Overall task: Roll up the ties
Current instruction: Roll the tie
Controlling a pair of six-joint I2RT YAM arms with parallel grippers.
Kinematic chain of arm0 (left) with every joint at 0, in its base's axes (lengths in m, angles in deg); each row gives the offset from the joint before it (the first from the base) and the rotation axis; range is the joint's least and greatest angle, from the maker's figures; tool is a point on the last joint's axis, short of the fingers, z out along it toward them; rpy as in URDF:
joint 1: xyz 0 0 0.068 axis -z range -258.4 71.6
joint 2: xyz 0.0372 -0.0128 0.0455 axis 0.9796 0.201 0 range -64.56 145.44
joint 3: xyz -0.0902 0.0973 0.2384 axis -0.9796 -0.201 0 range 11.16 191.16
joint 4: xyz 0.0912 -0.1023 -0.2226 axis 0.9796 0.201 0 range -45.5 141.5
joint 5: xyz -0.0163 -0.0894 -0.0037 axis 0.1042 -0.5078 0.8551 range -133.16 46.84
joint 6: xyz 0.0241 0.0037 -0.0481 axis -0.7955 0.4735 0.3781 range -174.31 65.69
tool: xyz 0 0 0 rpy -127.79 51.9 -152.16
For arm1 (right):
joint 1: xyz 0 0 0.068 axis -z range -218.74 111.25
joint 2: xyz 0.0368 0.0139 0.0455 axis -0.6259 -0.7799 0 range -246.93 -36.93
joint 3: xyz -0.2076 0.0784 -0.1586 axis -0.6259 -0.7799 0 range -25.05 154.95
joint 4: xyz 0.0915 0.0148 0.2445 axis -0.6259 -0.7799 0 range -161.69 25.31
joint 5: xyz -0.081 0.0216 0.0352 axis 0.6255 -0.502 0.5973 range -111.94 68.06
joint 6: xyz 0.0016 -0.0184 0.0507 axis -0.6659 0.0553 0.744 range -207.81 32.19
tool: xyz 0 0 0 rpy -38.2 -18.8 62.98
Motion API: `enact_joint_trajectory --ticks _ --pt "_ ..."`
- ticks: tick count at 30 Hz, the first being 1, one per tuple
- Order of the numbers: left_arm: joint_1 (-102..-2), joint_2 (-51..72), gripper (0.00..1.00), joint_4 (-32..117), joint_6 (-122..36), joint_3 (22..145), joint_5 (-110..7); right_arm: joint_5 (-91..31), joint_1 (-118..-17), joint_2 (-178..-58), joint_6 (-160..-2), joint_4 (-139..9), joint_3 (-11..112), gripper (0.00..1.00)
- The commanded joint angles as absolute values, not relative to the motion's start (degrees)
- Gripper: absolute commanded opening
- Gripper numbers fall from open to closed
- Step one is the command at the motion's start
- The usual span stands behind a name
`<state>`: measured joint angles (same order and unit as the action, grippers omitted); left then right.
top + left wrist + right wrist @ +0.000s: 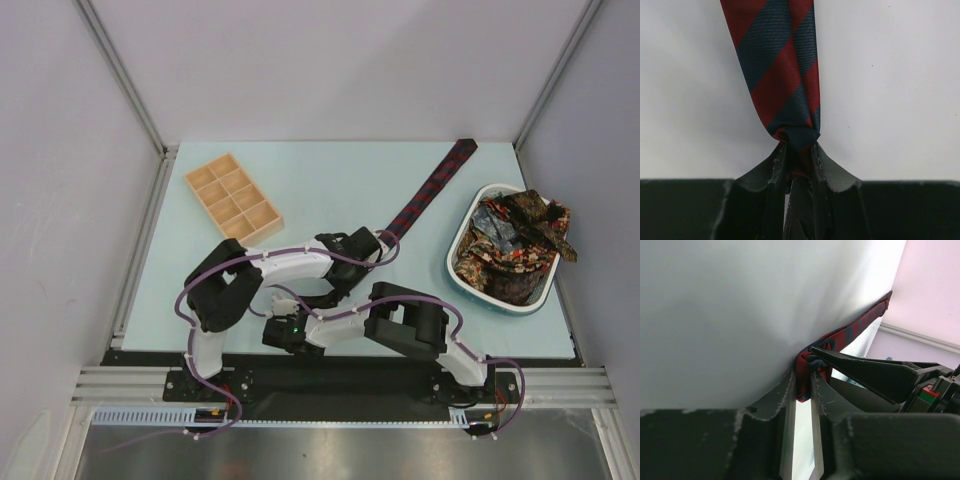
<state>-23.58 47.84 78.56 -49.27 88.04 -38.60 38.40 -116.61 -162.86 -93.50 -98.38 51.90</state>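
Observation:
A dark navy tie with red diagonal stripes point(432, 185) lies stretched across the table, from the far right down toward the arms. In the left wrist view this tie point(777, 65) runs away from me, and my left gripper point(799, 145) is shut on its bunched near end. The right wrist view shows my right gripper point(804, 382) pinching the same folded red end of the tie point(850, 332), right beside the left gripper's finger point(865, 372). From above, the left gripper point(385, 240) sits at the tie's near end, and the right gripper is nearer the table's front edge than the left arm.
A wooden compartment tray point(233, 198) lies at the back left of the table. On the right stands a white basin point(462, 240) holding several more patterned ties point(520, 245). Both arms cross over the table's near middle.

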Motion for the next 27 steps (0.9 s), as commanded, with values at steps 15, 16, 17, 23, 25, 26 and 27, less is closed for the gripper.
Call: enact_joint_trajectory --ticks 15,16,17,23,25,26,27 --pt "-25.8 43.8 0.47 86.2 -48.1 95.9 -42.0 31.1 -115.9 -161.4 -91.9 -95.0 49.9 0.02" --pt "-26.3 42.8 0.49 85.6 -48.1 95.9 -42.1 31.1 -116.1 -161.1 -92.4 -94.6 49.7 0.02" --pt "-26.8 40.8 0.54 85.3 -48.0 95.5 -42.1 30.9 -116.1 -160.9 -92.6 -94.0 49.5 0.02" --pt "-33.0 30.2 0.71 77.3 -43.7 86.5 -42.0 30.1 -116.0 -158.8 -93.9 -92.3 48.6 0.01" --pt "-36.3 25.2 0.73 73.3 -41.9 83.3 -41.8 29.7 -116.1 -157.4 -94.4 -91.9 48.1 0.00" --pt "-37.4 23.3 0.76 71.8 -39.9 80.0 -41.9 29.3 -116.2 -156.8 -94.7 -91.7 47.9 0.00" --pt "-39.8 21.8 0.77 70.4 -38.8 78.3 -42.5 29.0 -116.1 -155.5 -95.0 -91.5 47.7 0.00"
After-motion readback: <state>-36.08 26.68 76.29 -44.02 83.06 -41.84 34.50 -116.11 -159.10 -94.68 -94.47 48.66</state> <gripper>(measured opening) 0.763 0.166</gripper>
